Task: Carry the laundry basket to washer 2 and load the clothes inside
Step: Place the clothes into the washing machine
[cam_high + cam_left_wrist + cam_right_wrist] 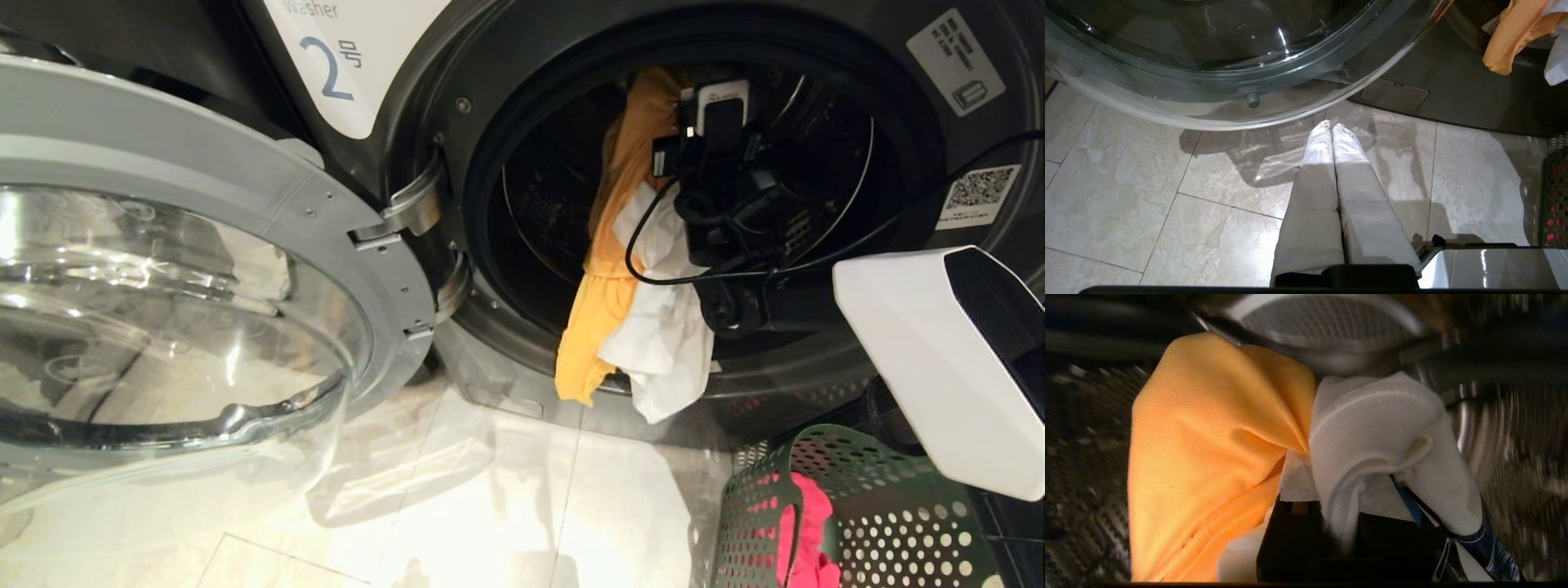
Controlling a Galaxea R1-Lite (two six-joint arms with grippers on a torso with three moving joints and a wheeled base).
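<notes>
Washer 2 [384, 73] is seen with its door swung open. A yellow-orange garment [608, 278] and a white one [665, 343] (blue-trimmed) are draped over its opening. A red-pink garment [804, 523] remains in the green perforated laundry basket [898, 523].

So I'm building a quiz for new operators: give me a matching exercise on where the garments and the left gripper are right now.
Things:
1. yellow-orange garment
2. white garment
3. red-pink garment
4. left gripper

Places or states:
A. in the laundry basket
B. shut, above the floor tiles
C. hanging from the right gripper at the mouth of washer 2, on the door hinge side
D. hanging from the right gripper, on the basket side

Pairs: 1-C, 2-D, 3-A, 4-B
</notes>
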